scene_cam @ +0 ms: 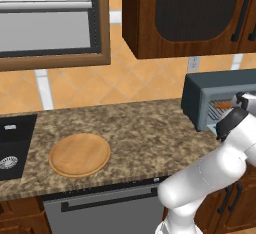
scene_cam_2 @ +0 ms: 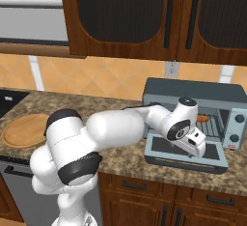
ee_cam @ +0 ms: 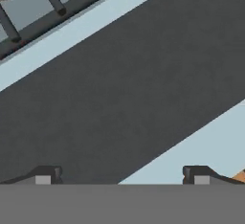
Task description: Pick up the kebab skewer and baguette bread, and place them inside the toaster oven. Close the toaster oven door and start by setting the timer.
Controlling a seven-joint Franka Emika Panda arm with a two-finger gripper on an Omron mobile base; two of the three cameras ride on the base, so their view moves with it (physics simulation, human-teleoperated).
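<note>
Toaster oven door (scene_cam_2: 185,151) lies folded down — rigid, hinged; best lifted by its outer-edge handle bar. Gripper (scene_cam_2: 198,148) hovers above it, spread wide, empty.

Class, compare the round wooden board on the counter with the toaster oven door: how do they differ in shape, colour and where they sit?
The wooden board is round; the toaster oven door is rectangular. The board is plain light tan wood; the door is grey-framed with a dark window. The board lies on the counter near the sink, far from the arm; the door hangs open at the toaster oven, under the open hand. Both lie roughly flat.
</note>
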